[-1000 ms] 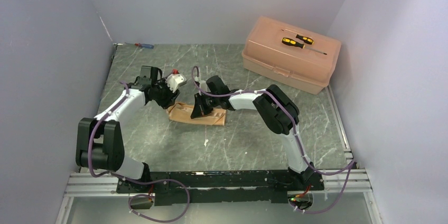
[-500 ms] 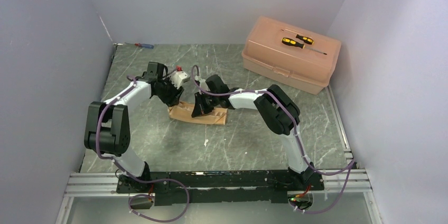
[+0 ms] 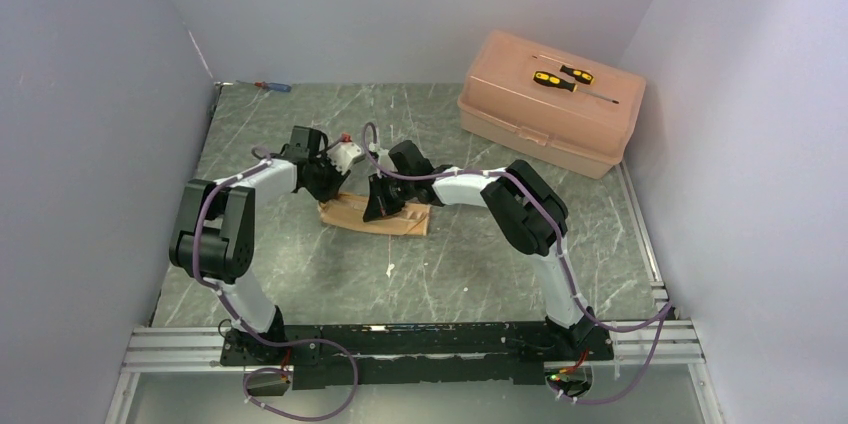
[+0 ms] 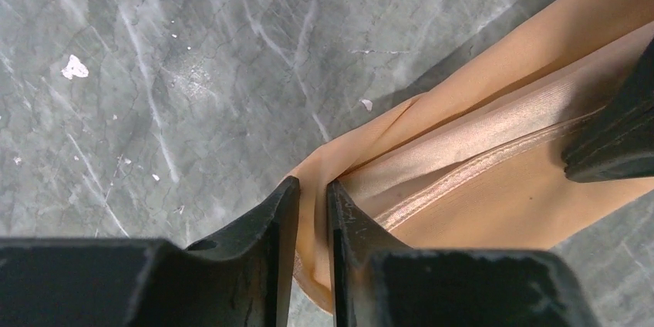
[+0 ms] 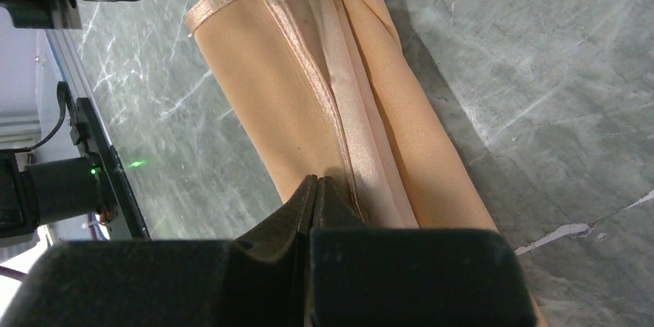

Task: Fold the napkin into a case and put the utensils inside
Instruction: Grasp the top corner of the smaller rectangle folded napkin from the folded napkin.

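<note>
The peach-orange napkin (image 3: 352,214) lies folded into a narrow strip at the middle of the table. In the left wrist view my left gripper (image 4: 312,184) stands at the napkin's (image 4: 493,157) left end, and a folded corner of cloth fills the narrow gap between its jaws. My left gripper (image 3: 325,189) and right gripper (image 3: 378,209) stand a little apart at the strip. The right gripper (image 5: 315,180) is shut, with its tips pressed down on the napkin (image 5: 293,88) beside a hemmed edge. The utensils are out of view.
A hard pink plastic box (image 3: 520,114) stands at the back right with two yellow-and-black screwdrivers (image 3: 562,77) on its lid. A red-and-blue screwdriver (image 3: 272,87) lies at the back left corner. White walls enclose the table on three sides.
The left arm has lowered at the napkin's left end and its jaws have narrowed onto the cloth corner. The right arm has stayed put.
</note>
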{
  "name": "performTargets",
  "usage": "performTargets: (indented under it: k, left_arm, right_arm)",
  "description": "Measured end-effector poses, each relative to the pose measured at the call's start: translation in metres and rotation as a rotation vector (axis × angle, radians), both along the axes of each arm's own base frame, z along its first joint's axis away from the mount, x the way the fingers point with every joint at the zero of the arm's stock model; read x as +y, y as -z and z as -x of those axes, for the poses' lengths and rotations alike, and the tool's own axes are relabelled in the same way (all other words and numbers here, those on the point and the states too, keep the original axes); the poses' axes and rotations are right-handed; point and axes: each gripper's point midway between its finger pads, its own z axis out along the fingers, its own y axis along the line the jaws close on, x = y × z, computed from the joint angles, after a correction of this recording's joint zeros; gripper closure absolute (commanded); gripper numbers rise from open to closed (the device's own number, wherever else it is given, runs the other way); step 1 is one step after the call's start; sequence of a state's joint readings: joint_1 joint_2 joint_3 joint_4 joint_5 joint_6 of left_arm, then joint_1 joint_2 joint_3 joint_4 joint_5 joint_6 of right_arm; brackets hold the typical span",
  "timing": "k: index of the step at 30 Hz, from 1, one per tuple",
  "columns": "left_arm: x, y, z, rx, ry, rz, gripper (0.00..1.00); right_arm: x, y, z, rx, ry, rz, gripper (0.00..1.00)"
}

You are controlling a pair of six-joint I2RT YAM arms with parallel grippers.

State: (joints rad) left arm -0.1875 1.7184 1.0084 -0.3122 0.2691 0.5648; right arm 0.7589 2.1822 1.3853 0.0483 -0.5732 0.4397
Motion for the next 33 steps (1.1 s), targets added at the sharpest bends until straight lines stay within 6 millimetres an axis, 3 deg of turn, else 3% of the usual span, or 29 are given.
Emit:
performTargets:
  k: [4,11,18,28,33]
  left_arm:
    - [-0.002,0.004,0.002,-0.015,0.006,-0.014,0.97]
    - [-0.006,-0.001,0.008,-0.021,0.007,-0.023,0.97]
    - [-0.005,-0.023,0.019,-0.023,-0.026,-0.002,0.97]
    - [-0.001,-0.022,0.037,0.028,-0.073,0.004,0.75]
    - [-0.003,-0.031,0.034,0.026,-0.076,0.013,0.73]
  right_arm:
    - [0.000,0.000,-0.001,0.016,0.017,0.009,1.00]
    - [-0.004,-0.002,-0.009,0.042,0.079,0.077,1.00]
    - [-0.011,-0.001,-0.022,0.023,0.121,0.123,1.00]
    - [-0.012,0.000,-0.023,0.013,0.118,0.136,1.00]
    - [-0.012,0.000,-0.023,0.006,0.110,0.141,1.00]
